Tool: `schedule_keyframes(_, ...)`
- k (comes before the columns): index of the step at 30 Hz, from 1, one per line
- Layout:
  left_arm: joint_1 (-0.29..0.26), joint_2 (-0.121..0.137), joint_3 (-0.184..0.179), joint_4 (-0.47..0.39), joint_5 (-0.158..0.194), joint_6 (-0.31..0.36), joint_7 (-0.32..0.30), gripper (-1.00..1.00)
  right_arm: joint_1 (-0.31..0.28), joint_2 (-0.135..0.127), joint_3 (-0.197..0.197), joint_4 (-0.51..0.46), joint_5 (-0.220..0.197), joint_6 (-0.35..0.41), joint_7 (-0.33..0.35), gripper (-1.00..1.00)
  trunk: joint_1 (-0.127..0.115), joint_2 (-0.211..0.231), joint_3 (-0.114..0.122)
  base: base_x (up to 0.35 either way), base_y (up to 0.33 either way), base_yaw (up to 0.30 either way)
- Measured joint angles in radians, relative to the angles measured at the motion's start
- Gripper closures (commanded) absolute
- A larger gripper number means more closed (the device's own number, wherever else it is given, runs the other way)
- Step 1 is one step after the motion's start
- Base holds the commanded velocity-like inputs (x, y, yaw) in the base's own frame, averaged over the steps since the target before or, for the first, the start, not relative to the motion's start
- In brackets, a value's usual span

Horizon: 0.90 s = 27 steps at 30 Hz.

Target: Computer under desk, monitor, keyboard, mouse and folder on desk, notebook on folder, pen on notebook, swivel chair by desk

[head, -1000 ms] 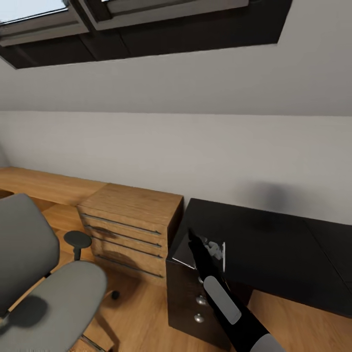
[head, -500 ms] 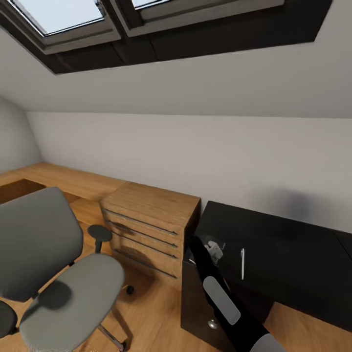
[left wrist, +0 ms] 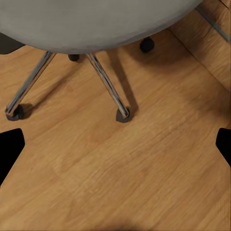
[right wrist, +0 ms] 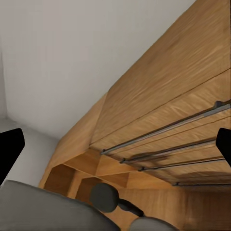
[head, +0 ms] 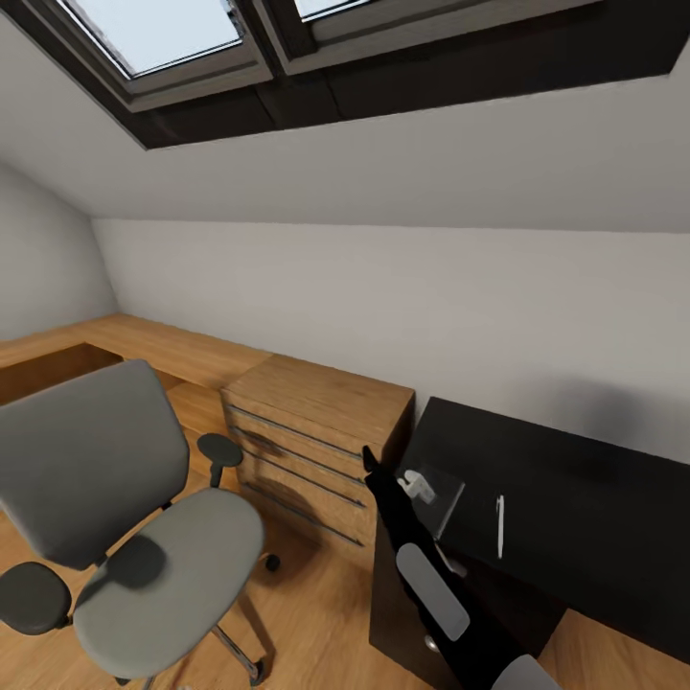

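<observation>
Jaws: both spread, tips cropped | swivel chair [head: 125,537] base cropped

You have no legible text, label, brand, number or sign to log here: none on the swivel chair [head: 134,537], wooden drawer unit [head: 316,436] or black desk [head: 575,498].

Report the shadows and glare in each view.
Head view: soft dark shadow on the chair seat, a blurry one on the wall above the black desk; skylight bright.
Left wrist view: chair shadow on the floor.
Right wrist view: soft shadows on the wooden drawer fronts, no glare.
</observation>
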Motion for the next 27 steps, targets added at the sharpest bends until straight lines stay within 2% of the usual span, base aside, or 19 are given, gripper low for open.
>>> schedule_keyframes(5,0.0,-0.001,0.0,-0.004,-0.001,0.003,0.0,-1.0,0.0,-0.005,0.02,-0.008,0.003,0.0,0.004,-1.0,0.0,0.0,0.0,0.0,0.0,0.005)
schedule_keyframes(13,0.0,-0.002,-0.001,-0.005,-0.001,0.003,0.0,-1.0,0.0,-0.024,0.028,-0.025,0.002,-0.002,0.006,-1.0,0.0,0.0,0.0,0.0,0.0,0.0)
schedule_keyframes(27,0.0,-0.002,-0.002,-0.005,-0.002,0.002,0.002,-1.0,0.001,-0.022,0.039,-0.028,-0.002,-0.001,0.008,-1.0,0.054,-0.098,-0.044,0.0,0.0,0.0)
